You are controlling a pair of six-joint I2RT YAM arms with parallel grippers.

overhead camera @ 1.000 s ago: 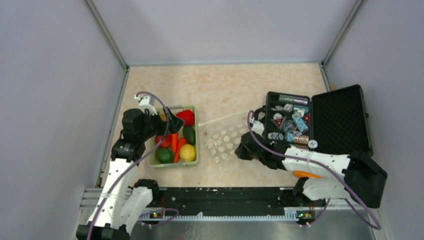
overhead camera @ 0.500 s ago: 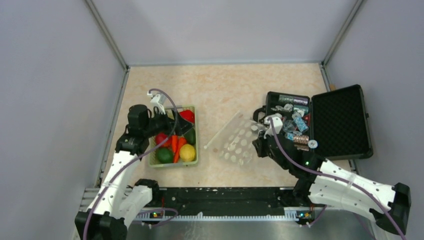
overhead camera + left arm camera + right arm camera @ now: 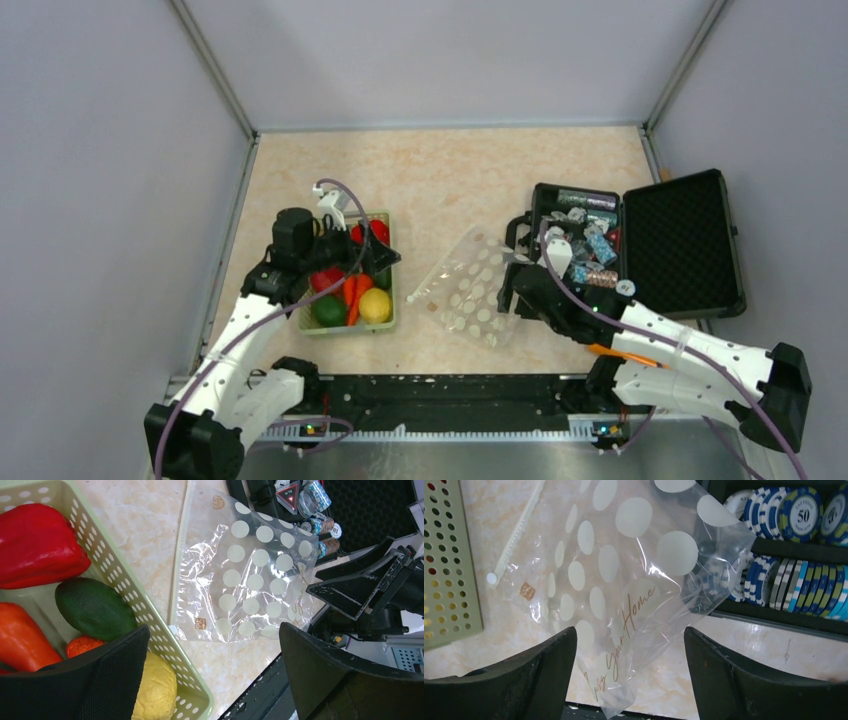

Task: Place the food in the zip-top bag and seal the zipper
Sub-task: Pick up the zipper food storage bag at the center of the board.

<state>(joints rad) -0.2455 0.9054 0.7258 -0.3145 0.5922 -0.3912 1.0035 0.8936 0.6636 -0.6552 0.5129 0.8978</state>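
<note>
Now | zip-top bag (image 3: pixel 624 570) just ahead of right tool (image 3: pixel 630 630), spread apart | left tool (image 3: pixel 214 629) apart above basket (image 3: pixel 115 580) rim

Zip-top bag (image 3: pixel 470 290) between basket (image 3: pixel 392 300) and case (image 3: pixel 640 250)

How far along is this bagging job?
Nothing looks done: the zip-top bag lies empty, and the food sits in the green basket. Nothing is in hand: the left gripper hovers open at the basket's edge, the right gripper open over the bag. Filling it and sealing the zipper remain.
</note>
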